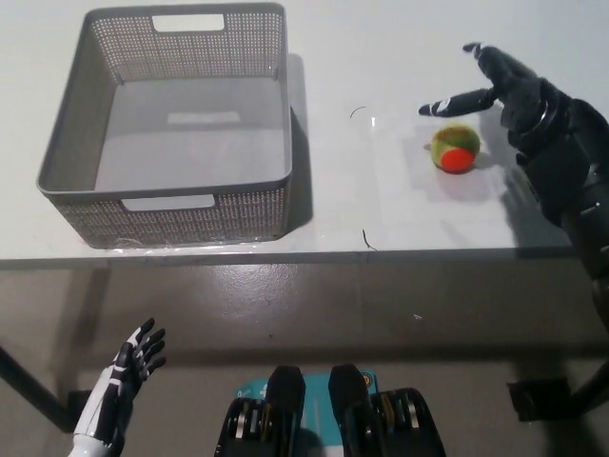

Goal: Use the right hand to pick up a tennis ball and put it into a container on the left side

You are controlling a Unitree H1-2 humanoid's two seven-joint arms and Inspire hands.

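**Right hand open above tennis ball**

My right hand (509,90) hovers with fingers spread wide, holding nothing. The tennis ball (455,149) lies on the table (381,205) just beside it, at its 7 o'clock. The grey container (252,205) stands well apart at the ball's 9 o'clock. My left hand (128,367) rests open below the table edge.

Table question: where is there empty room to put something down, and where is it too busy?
The table is bare between the grey basket and the tennis ball, and along the front edge below the ball. The basket's inside is empty too. It is crowded at the far right, where the black right hand hovers open by the ball. The left hand rests low, below the table.
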